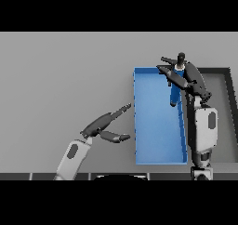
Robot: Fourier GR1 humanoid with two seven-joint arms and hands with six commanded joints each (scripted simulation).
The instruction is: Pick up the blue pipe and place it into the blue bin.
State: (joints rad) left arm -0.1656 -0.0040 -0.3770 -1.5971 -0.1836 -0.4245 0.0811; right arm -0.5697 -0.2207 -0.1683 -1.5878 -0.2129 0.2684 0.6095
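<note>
Right hand first: you have it over the far right part of the blue bin, reaching in from the bin's right wall, its arm running up along that wall from the lower edge. Its fingers are curled round the blue pipe, gripping the upper end. The pipe hangs below the hand, roughly upright with a slight tilt, its lower end pointing down toward the bin floor near the right wall. From this view you cannot tell whether that lower end touches the floor or hangs clear of it. The pipe's top sticks out beyond the dark fingers, and the shaft below the grip shows blue.

Your left hand sits on the bin's left side, outside it, near the left wall at about mid-length. Its fingers are straight and spread, thumb apart, holding nothing; the longest fingertips point toward the bin's left wall and come close to its edge.

A dark tray lies just right of the bin, partly behind the right arm. Bin and tray both rest on the grey table.
</note>
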